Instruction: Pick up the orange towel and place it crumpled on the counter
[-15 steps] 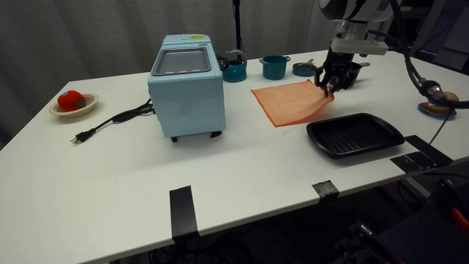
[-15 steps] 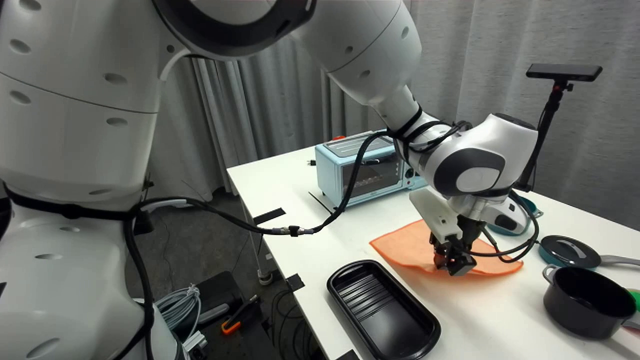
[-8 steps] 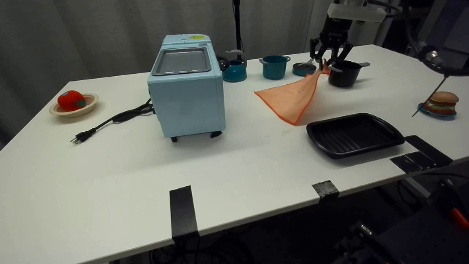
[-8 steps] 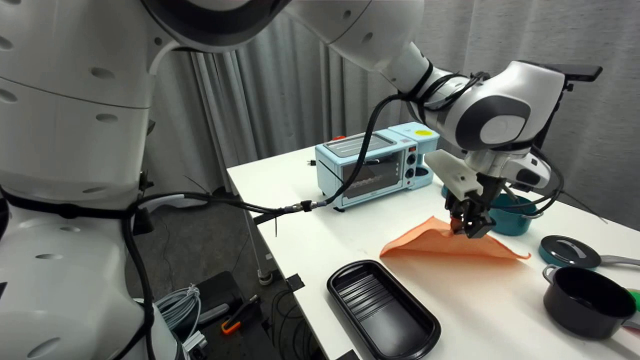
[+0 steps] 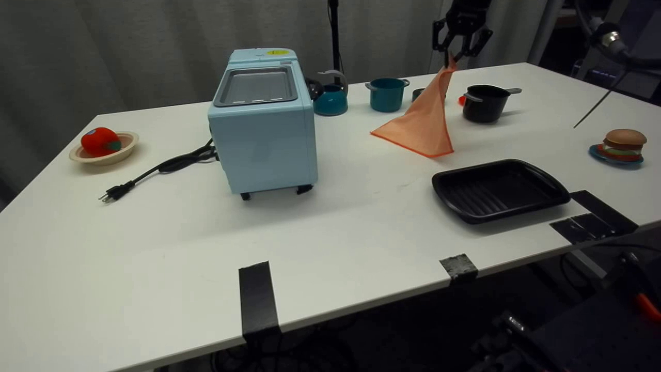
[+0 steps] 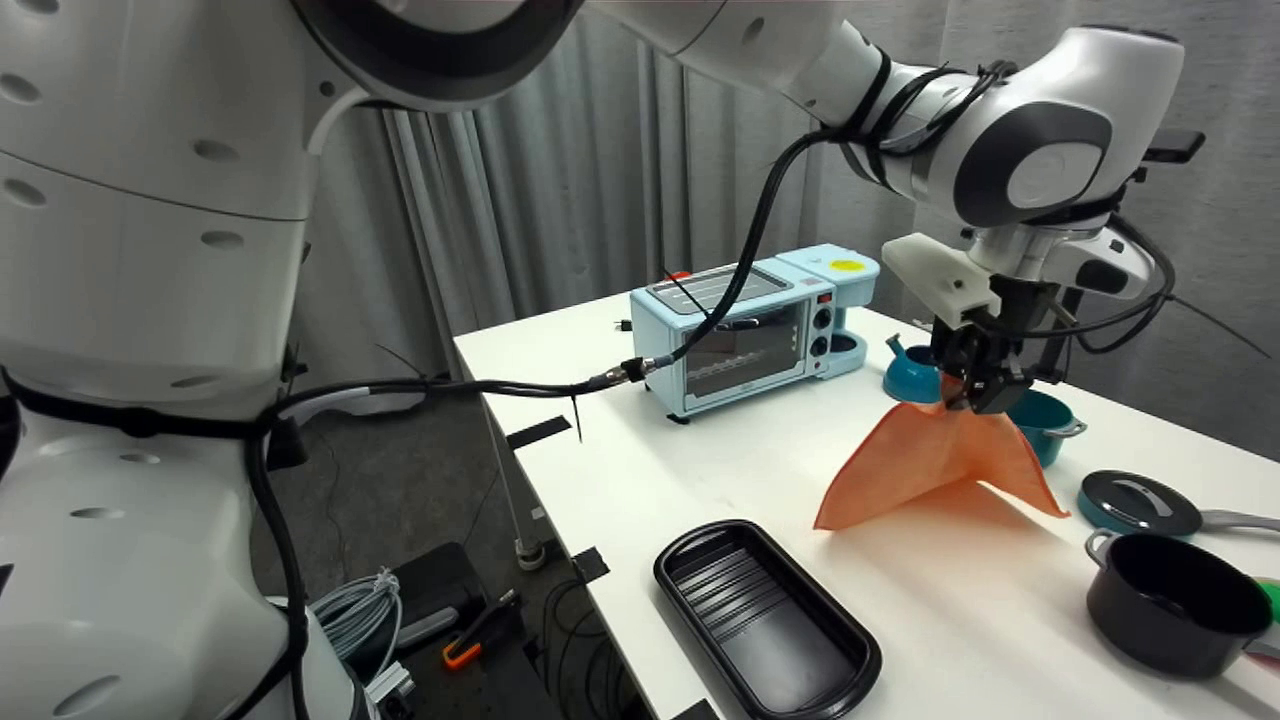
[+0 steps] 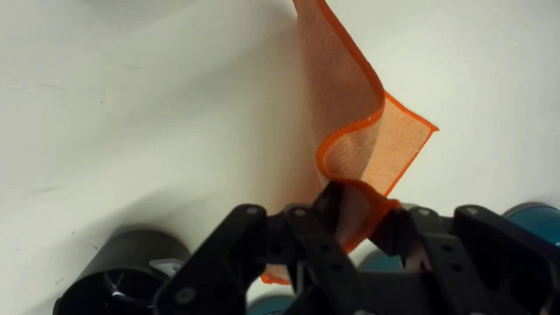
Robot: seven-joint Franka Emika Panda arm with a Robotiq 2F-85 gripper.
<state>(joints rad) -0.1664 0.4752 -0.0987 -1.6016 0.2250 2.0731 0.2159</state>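
Note:
The orange towel [image 5: 424, 121] hangs from my gripper [image 5: 450, 58] as a draped peak, with its lower edge at or near the white counter [image 5: 320, 232]. In an exterior view, the towel [image 6: 925, 455] spreads into two lower corners below the gripper [image 6: 962, 398]. In the wrist view, the gripper [image 7: 356, 218] is shut on a bunched part of the towel [image 7: 343, 83], whose darker orange hem folds in an S between the fingers. Part of the towel is hidden behind the fingers there.
A black tray [image 5: 501, 190] lies in front of the towel. A black pot [image 5: 485, 105], teal pot [image 5: 387, 95], teal kettle [image 5: 330, 101] and lidded pan [image 6: 1140, 503] stand around it. A blue toaster oven [image 5: 268, 139], toy burger [image 5: 622, 144] and bowl [image 5: 106, 157] are farther off.
My gripper has risen well above the counter with the towel in it. The towel went from lying nearly flat to hanging in folds, its lower corners drawn inward. Other objects have not moved.

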